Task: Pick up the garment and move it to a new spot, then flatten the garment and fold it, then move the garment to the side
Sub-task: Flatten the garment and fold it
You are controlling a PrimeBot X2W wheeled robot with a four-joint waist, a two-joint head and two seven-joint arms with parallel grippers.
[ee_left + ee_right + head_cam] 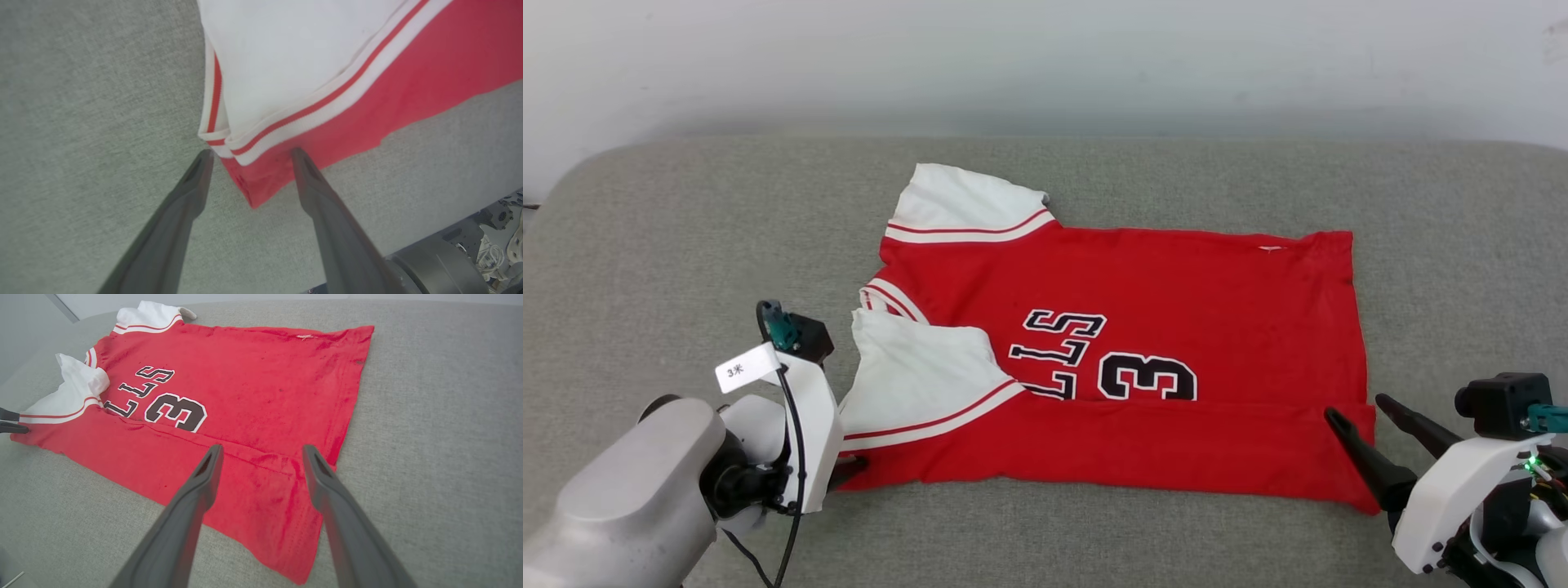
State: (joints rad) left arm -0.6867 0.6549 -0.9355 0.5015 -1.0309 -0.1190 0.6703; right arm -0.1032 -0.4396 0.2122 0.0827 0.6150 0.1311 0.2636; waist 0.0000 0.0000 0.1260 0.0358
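One garment [1176, 286], its fold hiding part of the lettering [1058, 351], lies between the spread left gripper [249, 153] and the spread right gripper [261, 447].

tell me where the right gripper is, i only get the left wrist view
observer: the right gripper is open at the garment's near right corner.
operator: is the near edge folded over
observer: yes, a long strip is folded up along it, hiding the start of the lettering.
operator: far sleeve
observer: the far sleeve lies spread out, not tucked in.
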